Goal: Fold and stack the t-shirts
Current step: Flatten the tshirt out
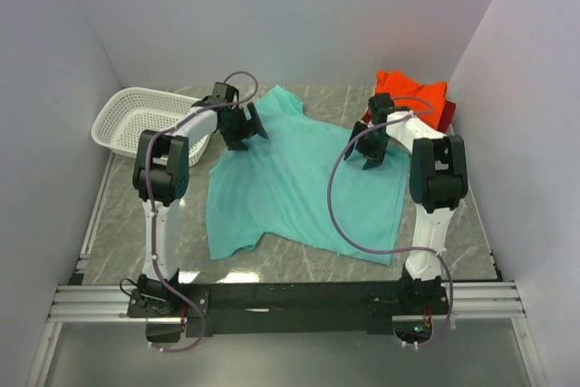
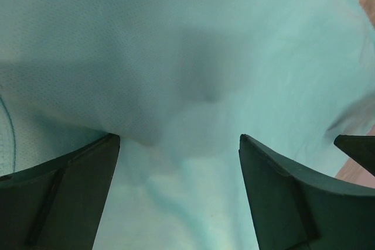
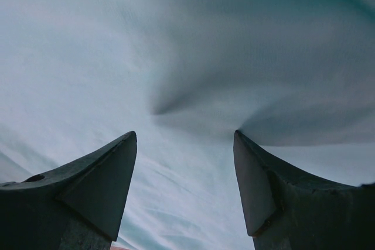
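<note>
A teal t-shirt (image 1: 294, 178) lies spread flat across the middle of the table. My left gripper (image 1: 243, 138) hovers over its upper left part, jaws open, and teal cloth (image 2: 193, 57) fills the left wrist view with nothing between the fingers (image 2: 70, 191). Over the shirt's upper right part my right gripper (image 1: 370, 153) is open too; the right wrist view shows only wrinkled teal fabric (image 3: 176, 45) below the fingertips (image 3: 258, 185). An orange-red folded t-shirt (image 1: 414, 95) sits at the back right on a darker red one (image 1: 446, 117).
A white mesh basket (image 1: 138, 119) stands at the back left, next to the left arm's elbow. Grey walls close in the table on three sides. A black rail runs along the near edge by the arm bases.
</note>
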Tool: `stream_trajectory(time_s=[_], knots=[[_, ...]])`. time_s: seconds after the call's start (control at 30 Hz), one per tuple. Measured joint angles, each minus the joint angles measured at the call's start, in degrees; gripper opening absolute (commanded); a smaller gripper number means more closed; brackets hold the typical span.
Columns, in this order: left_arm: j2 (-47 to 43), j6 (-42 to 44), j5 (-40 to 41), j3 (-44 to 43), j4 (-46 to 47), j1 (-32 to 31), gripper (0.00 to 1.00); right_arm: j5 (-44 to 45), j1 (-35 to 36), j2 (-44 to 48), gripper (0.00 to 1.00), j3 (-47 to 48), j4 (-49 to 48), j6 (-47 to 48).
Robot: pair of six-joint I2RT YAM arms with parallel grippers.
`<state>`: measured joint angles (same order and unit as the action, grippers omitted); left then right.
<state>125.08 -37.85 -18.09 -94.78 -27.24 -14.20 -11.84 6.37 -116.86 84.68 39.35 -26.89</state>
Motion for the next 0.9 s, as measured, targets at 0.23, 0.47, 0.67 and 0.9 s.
stream_trajectory(time_s=[0.23, 0.47, 0.67, 0.9], knots=[[9.1, 1.5, -1.1, -14.9, -2.4, 0.2, 0.90, 0.0, -1.6, -7.3, 0.73, 11.7, 4.7, 0.0], [11.9, 1.9, -4.0, -19.0, -1.6, 0.2, 0.90, -0.1, -2.2, -9.9, 0.73, 16.3, 7.1, 0.3], [11.6, 2.7, -4.7, -18.7, -1.4, -0.5, 0.90, -0.5, -2.3, -9.5, 0.73, 16.2, 7.3, 0.9], [-2.3, 3.1, -1.0, -6.2, -0.2, -3.2, 0.88, -1.2, -2.4, -4.1, 0.73, 13.6, 6.6, 1.2]])
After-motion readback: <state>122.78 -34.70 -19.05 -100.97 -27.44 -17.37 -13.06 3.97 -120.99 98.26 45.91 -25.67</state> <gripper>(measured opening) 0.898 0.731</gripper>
